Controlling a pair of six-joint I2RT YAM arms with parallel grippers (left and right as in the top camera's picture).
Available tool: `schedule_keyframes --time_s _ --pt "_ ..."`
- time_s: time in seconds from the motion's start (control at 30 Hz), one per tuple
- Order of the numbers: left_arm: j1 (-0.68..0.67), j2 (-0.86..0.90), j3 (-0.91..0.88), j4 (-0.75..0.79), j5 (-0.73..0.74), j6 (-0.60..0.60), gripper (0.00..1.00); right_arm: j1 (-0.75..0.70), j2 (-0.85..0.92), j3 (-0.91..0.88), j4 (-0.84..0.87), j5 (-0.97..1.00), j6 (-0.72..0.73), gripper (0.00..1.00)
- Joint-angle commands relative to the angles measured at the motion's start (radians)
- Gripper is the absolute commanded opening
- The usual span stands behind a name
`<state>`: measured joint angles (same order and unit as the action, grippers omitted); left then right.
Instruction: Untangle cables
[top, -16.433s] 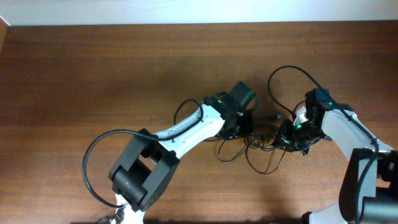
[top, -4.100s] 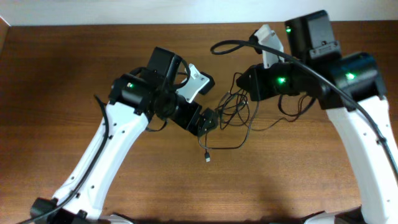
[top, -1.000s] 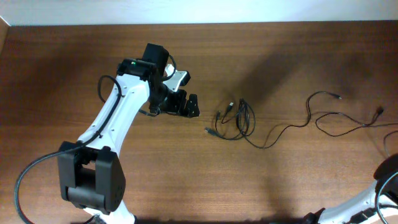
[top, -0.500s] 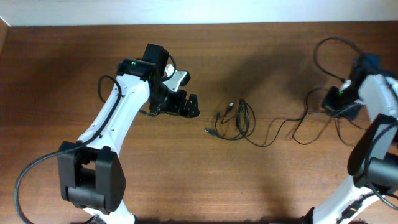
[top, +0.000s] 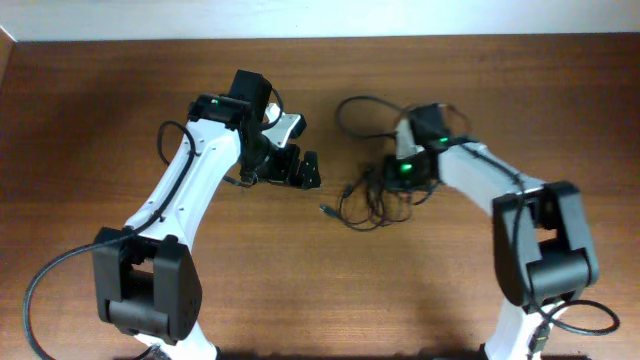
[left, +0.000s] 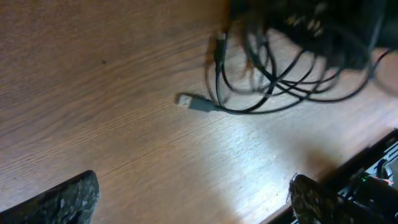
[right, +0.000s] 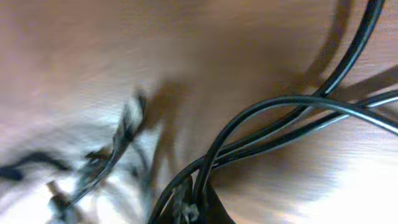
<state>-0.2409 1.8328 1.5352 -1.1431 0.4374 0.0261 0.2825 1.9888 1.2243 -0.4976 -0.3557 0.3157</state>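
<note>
Near the middle of the wooden table (top: 120, 100), the cables (top: 372, 203) lie in one loose black tangle of overlapping loops. A small plug (left: 193, 102) pokes out flat on the wood at the tangle's left edge. Over the heap's right side sits the right gripper (top: 398, 183), jaws pressed together on the cables, with several cords running into its tips. Off to the left, clear of the tangle, the left gripper (left: 194, 183) hangs with its fingers (left: 68, 199) spread wide, holding nothing.

Thin black cables (top: 365, 205), tangled mid-table
</note>
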Motion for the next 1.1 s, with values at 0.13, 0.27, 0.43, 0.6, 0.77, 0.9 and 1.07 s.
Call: schedule_keyframes --time_s 0.13,0.27,0.43,0.6,0.77,0.9,1.07 --pt "0.000 -0.006 0.000 -0.001 0.011 0.016 0.99 0.267 0.014 -0.011 0.085 -0.035 0.130 0.05" --pt "0.000 -0.006 0.000 -0.001 0.011 0.016 0.99 0.224 -0.005 0.081 -0.026 -0.023 0.083 0.04" --pt "0.000 -0.006 0.000 -0.001 0.011 0.016 0.99 0.004 -0.052 0.436 -0.544 0.177 -0.037 0.04" --pt "0.000 -0.006 0.000 -0.001 0.011 0.016 0.99 -0.191 -0.052 0.801 -0.835 0.374 -0.129 0.04" --pt "0.000 -0.006 0.000 -0.001 0.011 0.016 0.99 -0.378 -0.047 0.884 -0.734 0.545 -0.128 0.04" --pt "0.000 -0.006 0.000 -0.001 0.011 0.016 0.99 -0.521 0.002 0.866 -0.675 0.550 -0.124 0.06" --pt "0.000 -0.006 0.000 -0.001 0.011 0.016 0.99 -0.593 0.034 0.866 -0.702 0.547 -0.125 0.99"
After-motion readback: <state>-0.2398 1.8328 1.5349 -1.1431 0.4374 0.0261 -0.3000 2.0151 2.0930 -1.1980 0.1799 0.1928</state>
